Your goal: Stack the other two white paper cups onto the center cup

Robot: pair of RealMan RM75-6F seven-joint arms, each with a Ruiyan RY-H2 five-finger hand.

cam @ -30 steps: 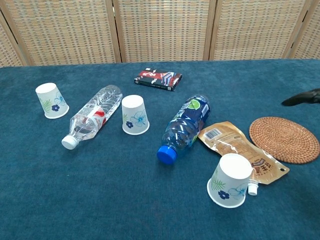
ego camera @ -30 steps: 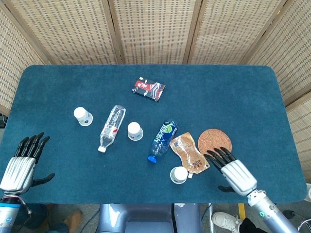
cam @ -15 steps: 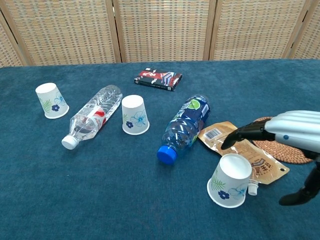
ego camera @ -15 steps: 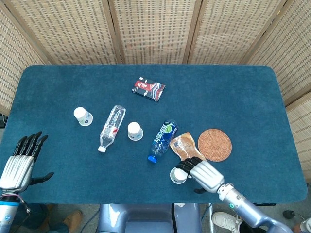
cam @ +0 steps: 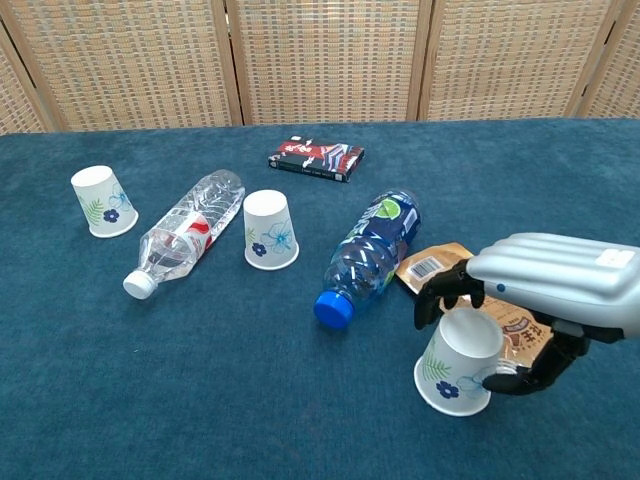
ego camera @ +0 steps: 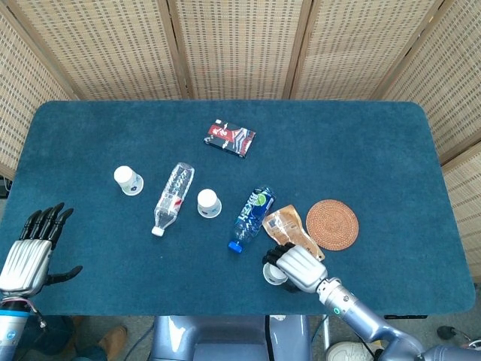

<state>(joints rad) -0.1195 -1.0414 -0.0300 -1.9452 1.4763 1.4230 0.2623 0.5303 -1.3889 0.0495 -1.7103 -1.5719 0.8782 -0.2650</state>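
Three white paper cups with blue flowers stand upside down on the blue table. The left cup (ego camera: 128, 180) (cam: 103, 201) is far left, the center cup (ego camera: 209, 203) (cam: 270, 230) sits between two lying bottles, and the right cup (ego camera: 272, 274) (cam: 455, 365) is near the front edge. My right hand (ego camera: 297, 267) (cam: 545, 290) wraps the right cup, fingers curled over its far side and thumb against its near side; the cup still rests on the table. My left hand (ego camera: 30, 256) hovers open over the table's front left corner, seen only in the head view.
A clear water bottle (ego camera: 173, 197) (cam: 185, 243) lies left of the center cup and a blue bottle (ego camera: 252, 218) (cam: 368, 255) right of it. A brown snack pouch (ego camera: 284, 224) (cam: 440, 268), a woven coaster (ego camera: 331, 223) and a card box (ego camera: 231, 138) (cam: 316, 157) also lie on the table.
My right hand moved left from the coaster to the right cup and curled its fingers around it. The left hand drifted slightly back. No cup has moved.
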